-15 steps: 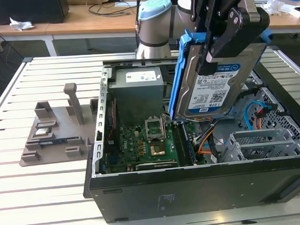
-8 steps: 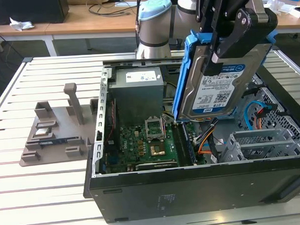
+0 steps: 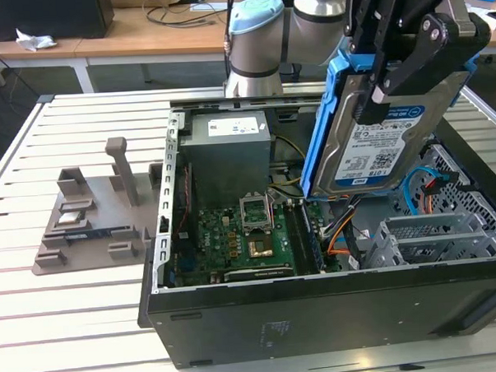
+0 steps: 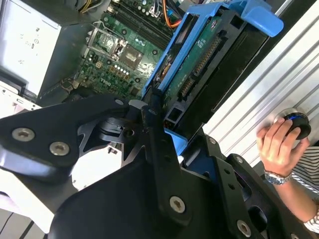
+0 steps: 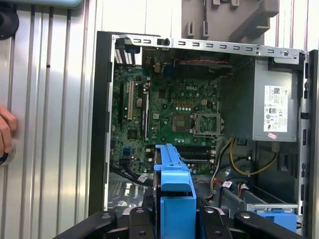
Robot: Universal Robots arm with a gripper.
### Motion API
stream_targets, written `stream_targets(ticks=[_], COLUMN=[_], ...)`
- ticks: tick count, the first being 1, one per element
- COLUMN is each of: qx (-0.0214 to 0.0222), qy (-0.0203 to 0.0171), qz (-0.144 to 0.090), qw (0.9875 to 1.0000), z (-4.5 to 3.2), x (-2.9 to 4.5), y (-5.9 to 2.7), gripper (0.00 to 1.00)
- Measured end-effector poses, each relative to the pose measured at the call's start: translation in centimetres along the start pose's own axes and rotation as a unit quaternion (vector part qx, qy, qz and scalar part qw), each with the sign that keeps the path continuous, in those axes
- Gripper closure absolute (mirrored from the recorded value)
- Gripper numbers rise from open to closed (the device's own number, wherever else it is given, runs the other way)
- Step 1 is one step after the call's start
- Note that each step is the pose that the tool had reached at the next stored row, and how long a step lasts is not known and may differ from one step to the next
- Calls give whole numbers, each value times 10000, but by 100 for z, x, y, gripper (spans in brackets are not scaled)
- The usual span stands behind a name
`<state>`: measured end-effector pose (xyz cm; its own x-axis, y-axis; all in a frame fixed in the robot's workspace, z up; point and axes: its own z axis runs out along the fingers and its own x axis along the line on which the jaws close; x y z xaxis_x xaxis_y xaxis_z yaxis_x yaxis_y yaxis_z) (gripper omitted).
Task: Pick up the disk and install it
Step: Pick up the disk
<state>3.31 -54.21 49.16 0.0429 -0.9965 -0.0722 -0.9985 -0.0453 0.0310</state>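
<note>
My gripper (image 3: 389,85) clamps the disk (image 3: 376,147), its long axis near upright, hanging over the open case (image 3: 319,310), drive cage (image 3: 435,231) just below

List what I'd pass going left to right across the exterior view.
Grey plastic stand on the slatted table → left wall of the open computer case → grey power supply box → the disk, held above the case by the gripper.
</note>
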Motion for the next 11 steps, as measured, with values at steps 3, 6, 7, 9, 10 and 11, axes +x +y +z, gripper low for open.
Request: stream_targets(ticks=[3,6,7,9,10,11], qx=[0,0,0,0,0,-1], qy=[1,1,1,1,1,1], qz=[0,0,0,0,0,0], qw=[10000,10000,10000,10000,10000,10000], z=[-2,-3,-3,-4,-4,-5], x=[3,5,6,7,8,9], y=[-63,-120,-137,-169,-182,-201], gripper=[64,64,64,64,64,64])
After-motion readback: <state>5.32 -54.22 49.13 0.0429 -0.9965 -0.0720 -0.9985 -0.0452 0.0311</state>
